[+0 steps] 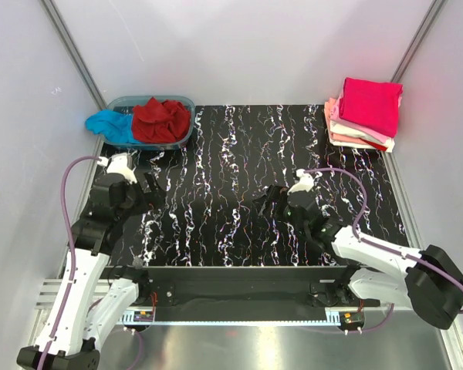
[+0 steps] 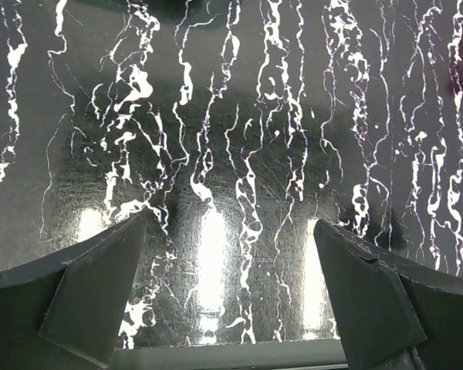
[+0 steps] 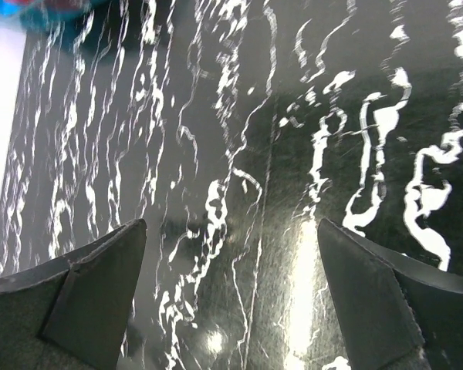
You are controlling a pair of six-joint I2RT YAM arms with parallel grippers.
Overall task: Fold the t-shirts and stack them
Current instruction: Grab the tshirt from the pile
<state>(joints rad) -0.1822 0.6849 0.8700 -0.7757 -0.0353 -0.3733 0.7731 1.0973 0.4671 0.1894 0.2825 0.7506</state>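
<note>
top view, dark red crumpled cloth t-shirt [image 1: 162, 119] lying in translucent blue-grey plastic tub [image 1: 184, 100] far left, turquoise t-shirt [image 1: 110, 125] spilling over its rim, magenta-topped folded stack [image 1: 368, 104] sitting far right on black white-veined bench [image 1: 231, 150], left wrist, left hand [image 2: 230, 225] hanging released, empty, right wrist, right hand [image 3: 231, 223] gaping too

the black, white-veined tabletop [image 1: 231, 185] is enclosed by plain white walls [image 1: 239, 46]. bright light is reflected in its glossy surface.
</note>
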